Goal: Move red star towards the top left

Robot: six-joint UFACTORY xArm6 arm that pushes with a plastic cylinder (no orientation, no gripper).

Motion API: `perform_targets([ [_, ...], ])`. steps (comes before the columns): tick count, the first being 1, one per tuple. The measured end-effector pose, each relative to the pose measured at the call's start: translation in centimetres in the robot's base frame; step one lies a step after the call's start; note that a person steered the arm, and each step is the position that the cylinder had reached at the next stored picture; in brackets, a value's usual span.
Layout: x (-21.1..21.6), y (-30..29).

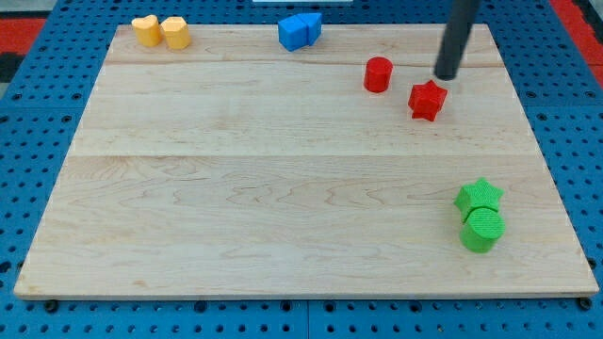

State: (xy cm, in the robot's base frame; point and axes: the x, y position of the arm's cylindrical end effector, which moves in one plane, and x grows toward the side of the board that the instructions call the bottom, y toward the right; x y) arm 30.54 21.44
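The red star (427, 100) lies on the wooden board (283, 188) at the view's upper right. My tip (446, 76) is just above and right of the star, very close to its upper right point; contact cannot be told. A red cylinder (378, 74) stands to the left of the star, a little higher in the view.
Two yellow blocks (160, 31) sit side by side at the view's top left. Two blue blocks (300, 30) sit together at the top centre. A green star (480, 197) touches a green cylinder (482, 229) at the lower right.
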Motion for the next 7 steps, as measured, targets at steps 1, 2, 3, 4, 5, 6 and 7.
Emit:
perform_targets([
  [1,4.3,-2.3],
  [2,6.3,-7.0],
  [3,6.8,-13.0],
  [4,8.7,-14.7],
  [5,9.7,-13.8],
  [6,11.4,-16.9],
  [7,11.8,-20.9],
])
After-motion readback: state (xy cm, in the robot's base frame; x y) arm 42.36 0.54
